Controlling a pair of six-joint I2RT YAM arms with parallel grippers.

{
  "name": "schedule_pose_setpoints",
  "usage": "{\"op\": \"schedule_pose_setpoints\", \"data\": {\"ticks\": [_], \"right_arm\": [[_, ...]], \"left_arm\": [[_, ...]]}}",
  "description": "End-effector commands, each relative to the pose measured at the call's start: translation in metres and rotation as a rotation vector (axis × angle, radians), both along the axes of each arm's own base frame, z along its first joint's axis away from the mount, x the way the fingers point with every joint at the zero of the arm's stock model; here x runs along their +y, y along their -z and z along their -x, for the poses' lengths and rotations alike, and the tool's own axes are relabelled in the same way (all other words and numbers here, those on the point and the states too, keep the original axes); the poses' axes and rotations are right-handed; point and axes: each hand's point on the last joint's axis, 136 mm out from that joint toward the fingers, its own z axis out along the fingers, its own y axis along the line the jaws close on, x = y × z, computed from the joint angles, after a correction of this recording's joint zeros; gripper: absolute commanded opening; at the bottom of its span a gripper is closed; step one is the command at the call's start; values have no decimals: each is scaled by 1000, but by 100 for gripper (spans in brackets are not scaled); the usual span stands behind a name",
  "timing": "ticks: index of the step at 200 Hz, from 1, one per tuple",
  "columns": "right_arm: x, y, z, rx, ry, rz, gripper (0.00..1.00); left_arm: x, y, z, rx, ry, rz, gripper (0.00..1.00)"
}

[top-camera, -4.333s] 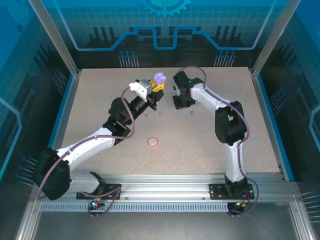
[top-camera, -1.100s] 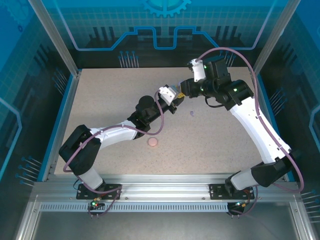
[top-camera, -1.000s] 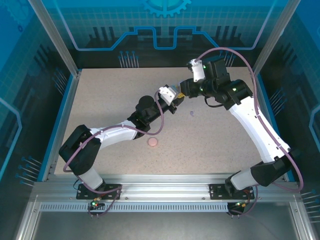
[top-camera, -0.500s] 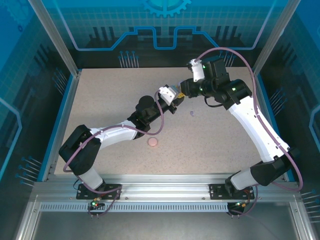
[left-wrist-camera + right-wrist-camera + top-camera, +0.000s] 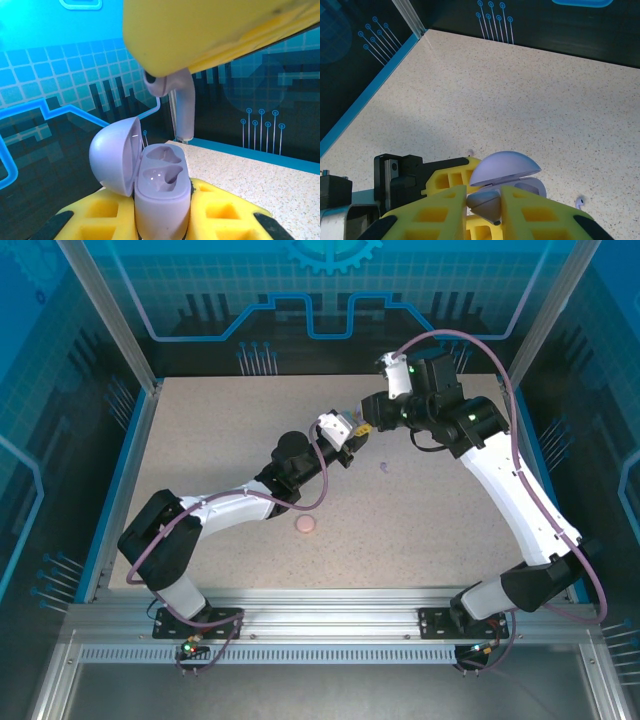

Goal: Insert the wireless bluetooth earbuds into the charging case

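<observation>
Your left arm reaches from the near left to the far centre, left gripper clamped on the charging case. Your right arm arches in from the right, right gripper tipped down, pinching an earbud.

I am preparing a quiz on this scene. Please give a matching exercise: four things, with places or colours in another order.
1. open case
2. held earbud
3. second case
4. loose earbud

A. pink, on the table
B. gripped by the left hand
C. purple, on the table
D. in the right hand, over the open case

Pairs: 1-B, 2-D, 3-A, 4-C
</observation>
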Motion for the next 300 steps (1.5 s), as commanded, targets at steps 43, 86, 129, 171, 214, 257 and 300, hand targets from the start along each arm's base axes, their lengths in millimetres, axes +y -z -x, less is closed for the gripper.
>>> {"op": "schedule_pose_setpoints", "data": {"ticks": [43,86,129,171,214,257,300], "right_arm": [[2,10,-7,15,-3,1,24],[1,22,-11,38,6,12,24],[-1,27,-14,45,12,14,24],[9,31,-7,61,-54,-3,24],[11,25,-3,49,-67,-8,43],[-5,-31,-5,-53,-2,-96,57],[-73,-54,-16,-66,235,-223,61]], "left_arm": [[0,-21,8,-51,14,22,0],[1,-23,9,-53,15,24,0],[1,-24,9,-57,14,25,0],[0,-24,9,-54,15,27,0],[0,-21,7,-35,17,26,0],[1,-16,7,-24,10,24,0],[9,-15,8,-34,-16,41,0]]}}
